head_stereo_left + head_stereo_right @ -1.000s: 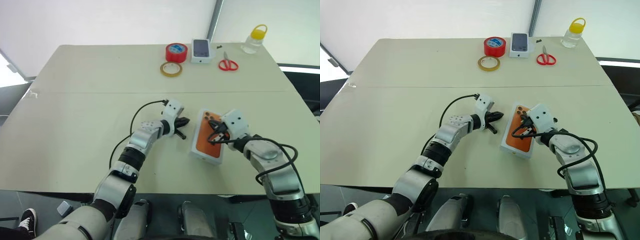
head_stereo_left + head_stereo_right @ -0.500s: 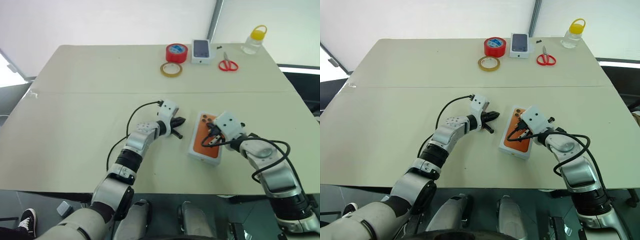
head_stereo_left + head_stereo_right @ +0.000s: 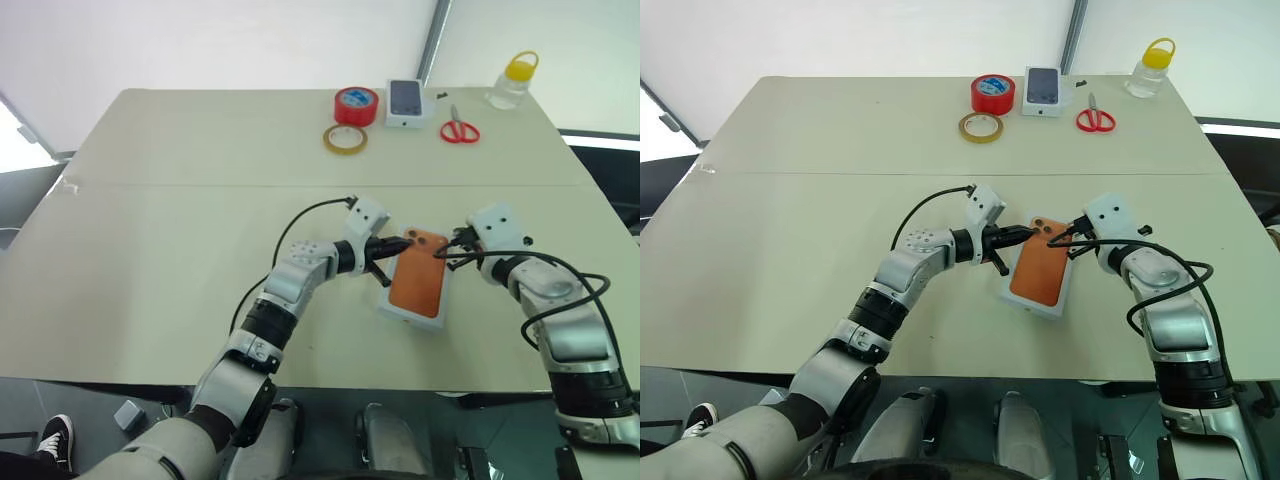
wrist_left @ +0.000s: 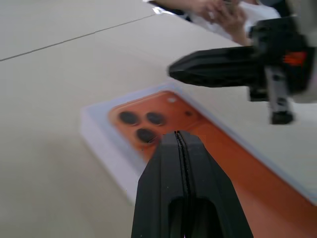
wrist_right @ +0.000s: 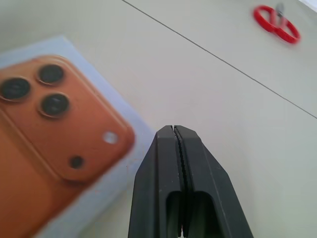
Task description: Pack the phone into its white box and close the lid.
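White box is closed, phone's back pictured on its lid.

Premises present as a test lab or workshop: a plain beige counter [image 3: 180,230] against bare white wall panels, with staged props at the far edge, namely tape rolls [image 3: 355,103], scissors [image 3: 458,129], a plastic bottle [image 3: 508,82].
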